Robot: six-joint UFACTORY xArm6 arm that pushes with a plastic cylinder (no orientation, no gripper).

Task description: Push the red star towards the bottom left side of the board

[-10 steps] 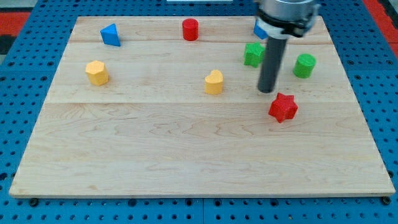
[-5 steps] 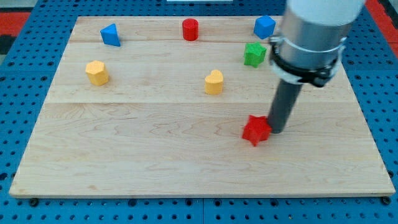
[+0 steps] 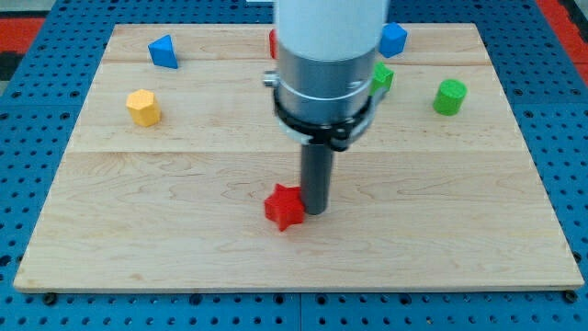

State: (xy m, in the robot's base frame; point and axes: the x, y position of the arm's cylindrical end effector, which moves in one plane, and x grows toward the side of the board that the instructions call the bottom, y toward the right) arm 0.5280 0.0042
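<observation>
The red star (image 3: 285, 207) lies on the wooden board (image 3: 165, 230), a little left of centre and near the view's bottom. My tip (image 3: 315, 211) touches the star's right side. The rod rises from there to the arm's large grey body, which hides the middle of the board's top part.
A blue triangle (image 3: 163, 51) and a yellow hexagon (image 3: 142, 108) lie at the view's upper left. A blue block (image 3: 393, 39), a partly hidden green block (image 3: 382, 77) and a green cylinder (image 3: 449, 97) lie at the upper right. A red block (image 3: 273, 43) peeks out beside the arm.
My tip has swept down and to the view's left, pushing the red star from the right of centre to left of centre. The arm now hides the yellow heart.
</observation>
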